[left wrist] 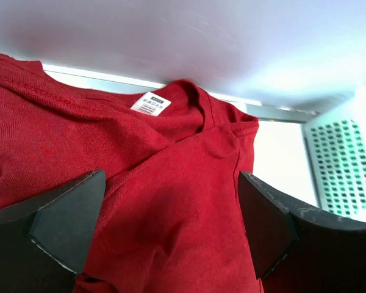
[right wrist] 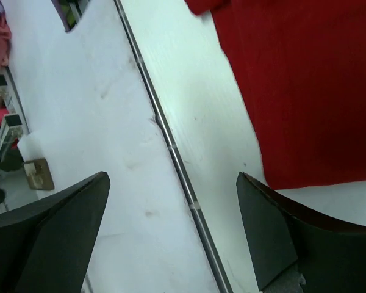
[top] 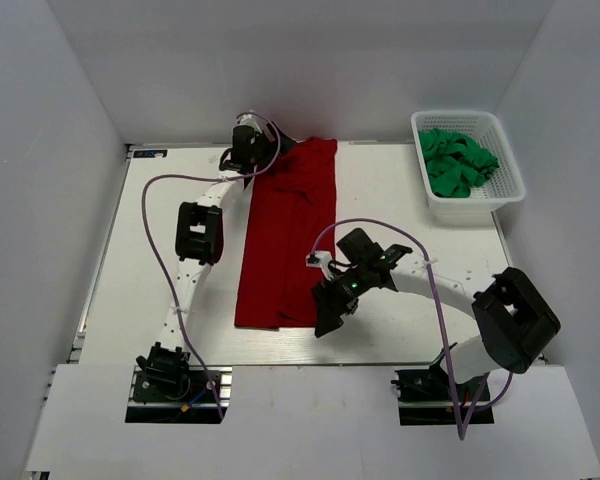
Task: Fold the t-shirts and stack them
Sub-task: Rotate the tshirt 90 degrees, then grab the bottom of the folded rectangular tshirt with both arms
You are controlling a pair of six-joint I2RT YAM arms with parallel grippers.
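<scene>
Where the deep red t-shirt point(top: 285, 240) lies on the table point(top: 400, 190), it forms one long, narrow folded strip that runs from the far edge toward the arm bases, with the collar end farthest away.

The left gripper point(top: 248, 150) is at the far end of the strip, over the collar corner. In the left wrist view, its fingers point(left wrist: 67, 226) are spread wide with nothing pinched. Red cloth fills the gap between them and passes under both tips. The collar point(left wrist: 195, 97) and its white label point(left wrist: 151, 102) lie just ahead of the fingertips. Contact between the tips and the cloth cannot be determined.

The right gripper point(top: 328, 318) is at the near right corner of the strip. In the right wrist view, its fingers point(right wrist: 274, 238) are also spread wide and hold nothing. The gap between them shows only bare table and a metal strip point(right wrist: 171, 152). The hem edge of the red cloth lies just beyond the tip of one finger, outside the gap.

The bright green t-shirts point(top: 458, 160) lie bunched in the white lattice basket point(top: 510, 190) at the far right corner of the table, well apart from both grippers.
</scene>
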